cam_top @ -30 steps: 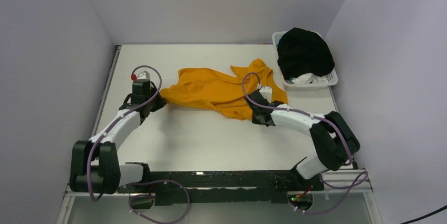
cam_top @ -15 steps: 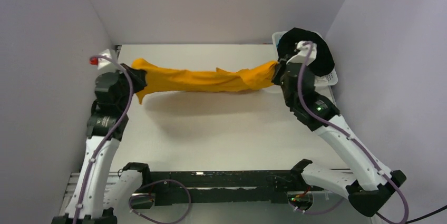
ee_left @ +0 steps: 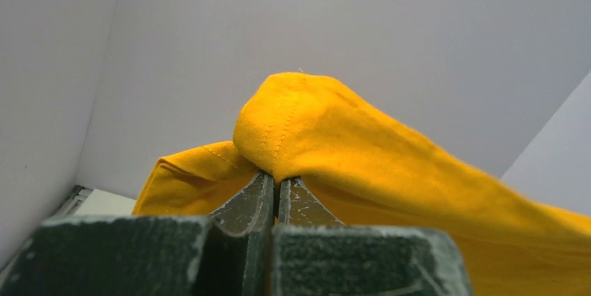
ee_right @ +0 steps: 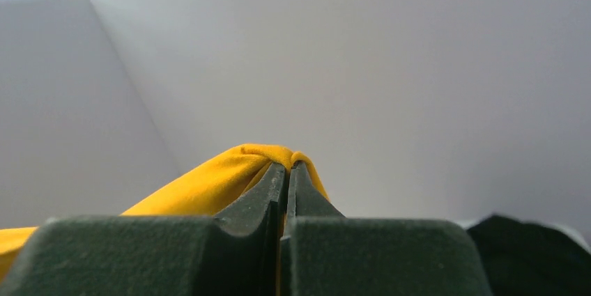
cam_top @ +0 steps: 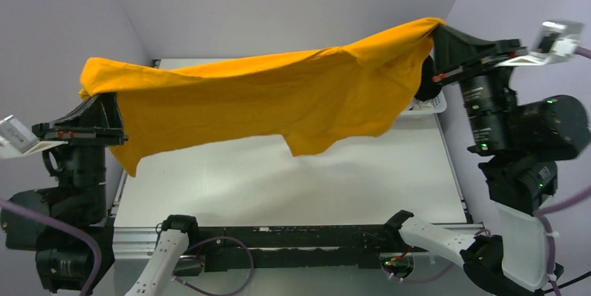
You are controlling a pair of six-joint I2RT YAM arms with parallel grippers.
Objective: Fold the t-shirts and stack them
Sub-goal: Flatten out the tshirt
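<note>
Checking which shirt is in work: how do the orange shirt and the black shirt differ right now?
The orange shirt hangs in the air, spread between the left gripper and right gripper, both shut on its top edge; the black shirt is held by neither and lies low by the white basket. The orange shirt shows nearly whole; the black shirt is mostly hidden. Both are plain cloth.

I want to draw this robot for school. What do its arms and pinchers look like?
The left arm and right arm have chunky black round joints, white shells lower down and purple cables. Each wrist carries a small white camera box. The left gripper and right gripper each have two dark, scuffed, pointed fingers. Tiny green lights glow on the right arm.
</note>
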